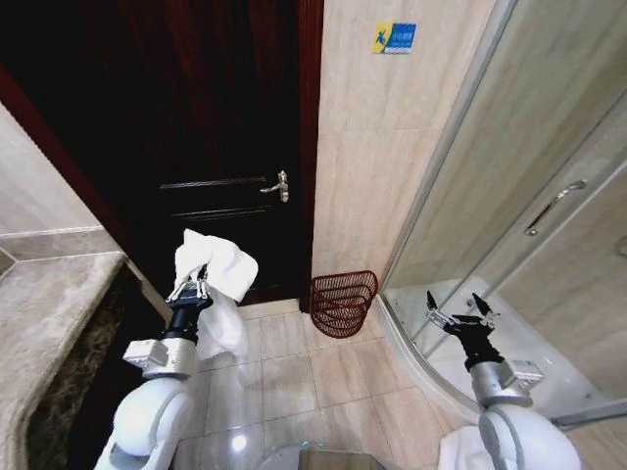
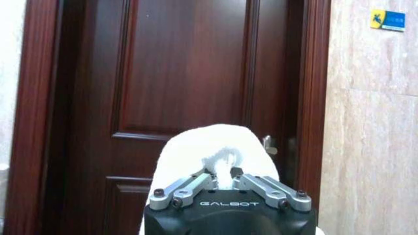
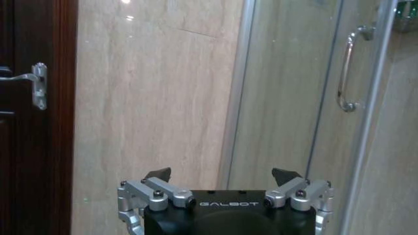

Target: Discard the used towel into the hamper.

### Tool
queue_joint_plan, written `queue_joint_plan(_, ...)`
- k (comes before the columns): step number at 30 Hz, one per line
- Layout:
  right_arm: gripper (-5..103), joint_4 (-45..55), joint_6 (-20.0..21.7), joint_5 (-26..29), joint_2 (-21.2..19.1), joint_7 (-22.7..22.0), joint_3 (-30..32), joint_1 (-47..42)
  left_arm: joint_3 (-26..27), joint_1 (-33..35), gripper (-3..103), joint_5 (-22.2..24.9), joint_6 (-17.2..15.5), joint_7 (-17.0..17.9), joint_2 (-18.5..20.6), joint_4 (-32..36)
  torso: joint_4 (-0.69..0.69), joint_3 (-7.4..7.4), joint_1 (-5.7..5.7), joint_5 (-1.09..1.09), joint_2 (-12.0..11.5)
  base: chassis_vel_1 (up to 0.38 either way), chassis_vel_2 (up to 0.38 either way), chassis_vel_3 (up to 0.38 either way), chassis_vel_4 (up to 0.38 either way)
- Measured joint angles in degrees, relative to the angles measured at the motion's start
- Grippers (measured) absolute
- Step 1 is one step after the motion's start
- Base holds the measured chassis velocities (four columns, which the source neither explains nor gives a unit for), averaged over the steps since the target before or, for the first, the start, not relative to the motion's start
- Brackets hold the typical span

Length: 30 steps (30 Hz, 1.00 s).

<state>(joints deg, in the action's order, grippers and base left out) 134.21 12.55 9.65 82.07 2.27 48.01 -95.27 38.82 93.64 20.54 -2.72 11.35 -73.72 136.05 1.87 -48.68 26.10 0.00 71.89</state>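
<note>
Left gripper (image 1: 193,285) is clamped on the crumpled white cloth towel (image 1: 217,269). Carry it over the dark red-brown wire hamper (image 1: 343,302), off to its right, before releasing. Right gripper (image 1: 460,313) waits, fingers apart.

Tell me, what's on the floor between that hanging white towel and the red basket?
Nothing: in the head view, bare beige floor tiles run from the towel, held in the left gripper, to the hamper.

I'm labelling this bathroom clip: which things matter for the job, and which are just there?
Job: towel, held by the shut left gripper; hamper on the floor by the wall.

Just there: door handle, shower door, open right gripper.
</note>
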Motion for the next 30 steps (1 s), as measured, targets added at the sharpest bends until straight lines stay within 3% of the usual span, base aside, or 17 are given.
queue_joint_plan(18, 100, -0.69, -0.50, -0.28, 0.68, -0.13, -0.10, -0.13, 0.22, -0.60, 7, 0.22, 3.14, -2.71, -0.22, -3.12, 0.00, 3.03, -2.57, 0.00, -5.58, -0.010, -0.014, -0.014, -0.011)
queue_joint_plan(30, 100, -1.06, -1.03, -0.86, 1.21, -0.16, 0.05, -0.55, -0.15, -1.23, 7, 0.21, 3.46, -3.05, -0.17, -4.66, 0.00, 4.80, -3.97, 0.00, -8.77, -0.017, -0.015, -0.018, -0.017)
